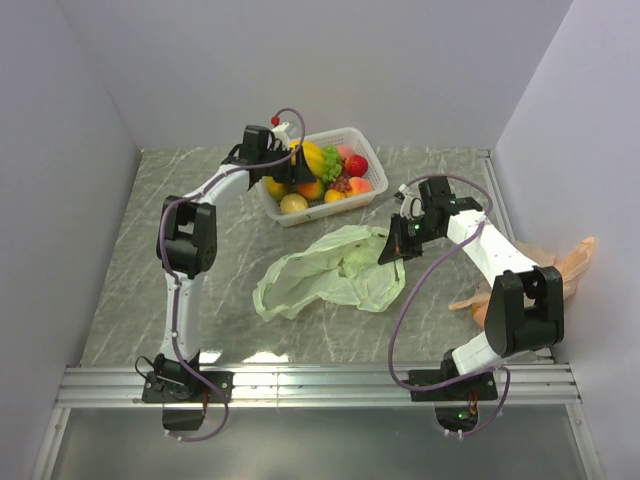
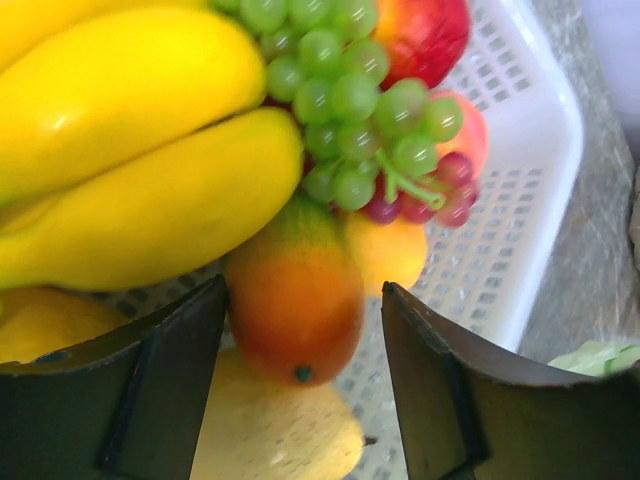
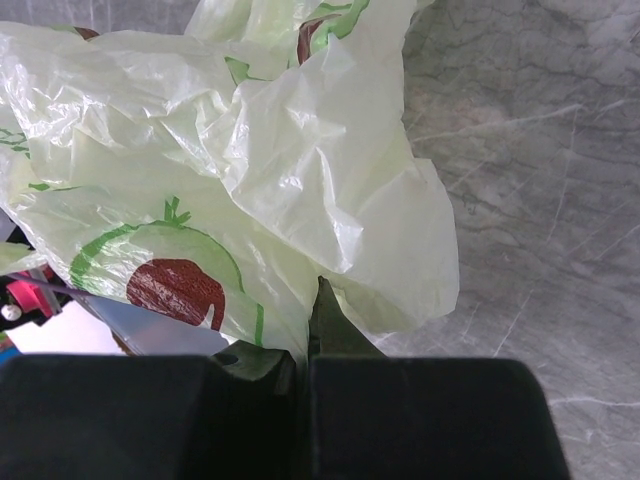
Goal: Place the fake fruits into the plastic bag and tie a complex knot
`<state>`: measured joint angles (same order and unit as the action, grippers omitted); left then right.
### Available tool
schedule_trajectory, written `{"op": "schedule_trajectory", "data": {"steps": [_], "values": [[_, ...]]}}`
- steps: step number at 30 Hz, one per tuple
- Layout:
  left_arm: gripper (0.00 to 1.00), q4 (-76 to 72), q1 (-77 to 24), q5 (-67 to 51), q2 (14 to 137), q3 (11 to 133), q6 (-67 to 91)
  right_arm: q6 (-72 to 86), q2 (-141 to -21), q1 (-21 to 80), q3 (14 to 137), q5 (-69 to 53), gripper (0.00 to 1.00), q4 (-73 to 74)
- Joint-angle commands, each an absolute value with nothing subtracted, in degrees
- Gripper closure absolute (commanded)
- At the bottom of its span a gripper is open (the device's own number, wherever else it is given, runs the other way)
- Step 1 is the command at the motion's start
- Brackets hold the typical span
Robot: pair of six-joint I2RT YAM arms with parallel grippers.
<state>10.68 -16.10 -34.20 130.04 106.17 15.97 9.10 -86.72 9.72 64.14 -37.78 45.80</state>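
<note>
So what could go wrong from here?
The left gripper straddles the glossy orange-green plastic mango, tucked against the yellow plastic banana bunch; it could slip out or drag neighbours from the white lattice basket.
The right gripper pinches only an edge of the thin pale green plastic bag; the film might pull free.

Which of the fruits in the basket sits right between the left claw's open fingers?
The mango, orange fading to green, framed by the two fingers of the left gripper. The bananas and green grapes lie beyond the fingertips.
</note>
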Motion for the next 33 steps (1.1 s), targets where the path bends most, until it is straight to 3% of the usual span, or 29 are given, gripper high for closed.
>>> {"op": "schedule_trajectory", "data": {"steps": [1,9,17,21,24,31,33], "values": [[0.30,10.55,-17.66,-32.88,131.12,110.56,17.22,8.61,-86.48,9.23,63.46,-38.58,1.00,44.56],[0.27,13.62,-17.93,-28.39,133.77,112.24,17.49,8.79,-86.48,9.23,63.37,-38.85,1.00,44.39],[0.14,14.67,-18.19,-23.82,132.01,108.81,16.70,8.79,-86.75,9.14,63.37,-38.94,1.00,44.30],[0.17,17.13,-18.46,-24.87,132.62,109.68,15.03,8.70,-86.84,9.14,63.19,-38.85,1.00,44.12],[0.29,17.84,-18.54,-24.70,133.50,111.00,14.50,8.79,-87.10,9.14,63.37,-38.94,1.00,44.03],[0.73,19.51,-18.54,-28.03,128.95,113.20,11.44,8.96,-86.31,9.14,63.81,-39.20,1.00,44.21],[0.81,23.27,-18.46,-29.17,125.88,115.12,10.20,9.05,-85.87,9.14,63.90,-39.20,1.00,44.30]]}}
